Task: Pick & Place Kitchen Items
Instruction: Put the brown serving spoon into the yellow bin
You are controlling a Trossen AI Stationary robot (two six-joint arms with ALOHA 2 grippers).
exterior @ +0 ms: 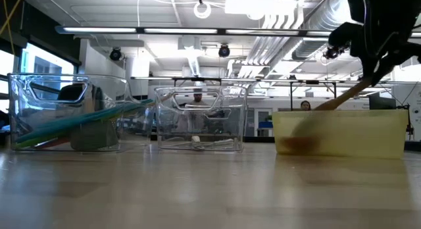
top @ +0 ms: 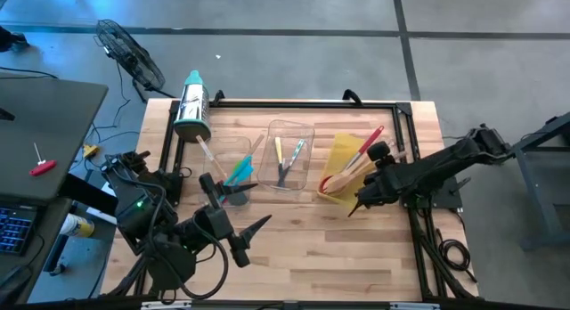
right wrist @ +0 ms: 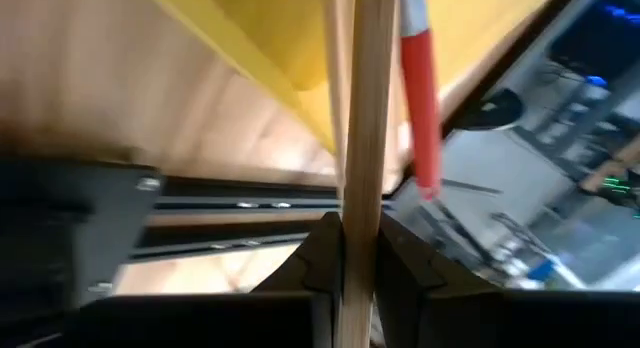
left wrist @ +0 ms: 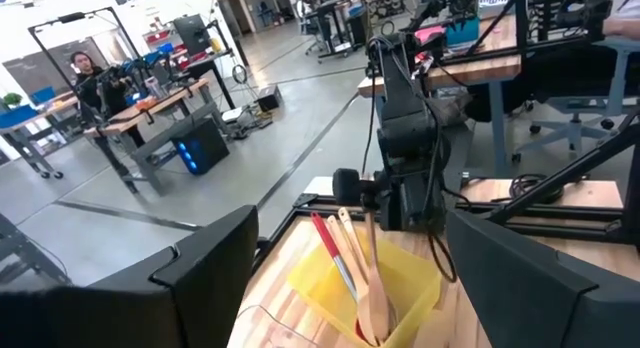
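Wooden utensil (right wrist: 362, 138) pinched between right gripper (right wrist: 360, 250) fingers, its far end inside yellow bin (top: 341, 163) ahead; advise lowering fully before release; left gripper (top: 233, 223) spread wide, empty, well apart.

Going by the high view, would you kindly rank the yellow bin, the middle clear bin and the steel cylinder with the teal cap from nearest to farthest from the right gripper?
1. Yellow bin: directly beside the right gripper, which is shut on a wooden utensil leaning in it.
2. Middle clear bin: next along, toward the table's centre.
3. Steel cylinder: farthest, at the back on the left arm's side.
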